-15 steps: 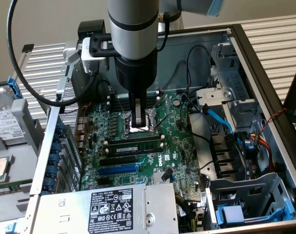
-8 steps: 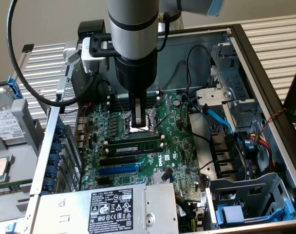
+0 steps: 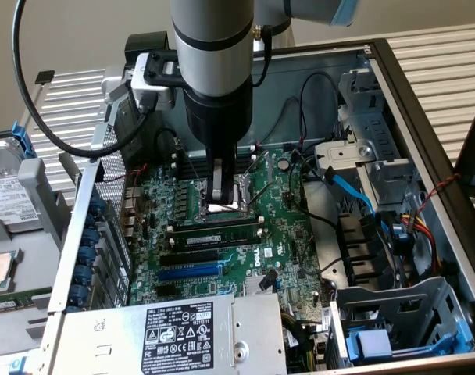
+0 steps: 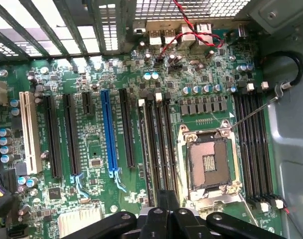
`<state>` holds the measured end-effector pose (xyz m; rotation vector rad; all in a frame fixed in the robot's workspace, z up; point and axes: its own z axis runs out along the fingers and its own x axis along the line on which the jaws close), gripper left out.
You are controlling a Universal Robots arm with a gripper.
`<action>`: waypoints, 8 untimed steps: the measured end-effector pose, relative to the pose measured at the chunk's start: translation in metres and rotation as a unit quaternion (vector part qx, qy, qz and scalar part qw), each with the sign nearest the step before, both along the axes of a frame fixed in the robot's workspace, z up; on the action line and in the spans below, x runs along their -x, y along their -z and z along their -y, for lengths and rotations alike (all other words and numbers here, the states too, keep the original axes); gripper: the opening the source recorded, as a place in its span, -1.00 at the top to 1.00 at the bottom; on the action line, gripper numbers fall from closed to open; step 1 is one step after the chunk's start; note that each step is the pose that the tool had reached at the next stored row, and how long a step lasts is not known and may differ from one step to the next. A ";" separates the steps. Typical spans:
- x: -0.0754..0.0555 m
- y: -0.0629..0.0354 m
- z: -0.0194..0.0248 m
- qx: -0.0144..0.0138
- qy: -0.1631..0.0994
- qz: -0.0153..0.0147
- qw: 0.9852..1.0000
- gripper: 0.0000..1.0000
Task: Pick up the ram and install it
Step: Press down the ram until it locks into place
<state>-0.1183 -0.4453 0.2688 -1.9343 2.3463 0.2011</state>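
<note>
While the claw [image 3: 222, 195] hangs pressed together above the CPU socket [image 3: 222, 205] in the exterior view, the ram [image 3: 218, 233] sits slotted at its six o'clock. Wrist view: claw [image 4: 167, 209] closed, ram [image 4: 152, 144] at the socket's [image 4: 209, 164] nine o'clock.

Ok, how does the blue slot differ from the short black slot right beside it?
Colour: the blue slot is bright blue, while the short black slot is black. Length: the blue slot runs much longer along the motherboard, and the short black slot covers only a small part of that span. Both are empty and lie parallel to each other.
</note>
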 end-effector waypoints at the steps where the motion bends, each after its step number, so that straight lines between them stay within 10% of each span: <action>1: 0.000 0.0002 0.0000 0.000 0.018 0.000 1.000 0.79; 8: 0.000 0.0009 0.0000 0.000 0.086 0.000 0.996 0.79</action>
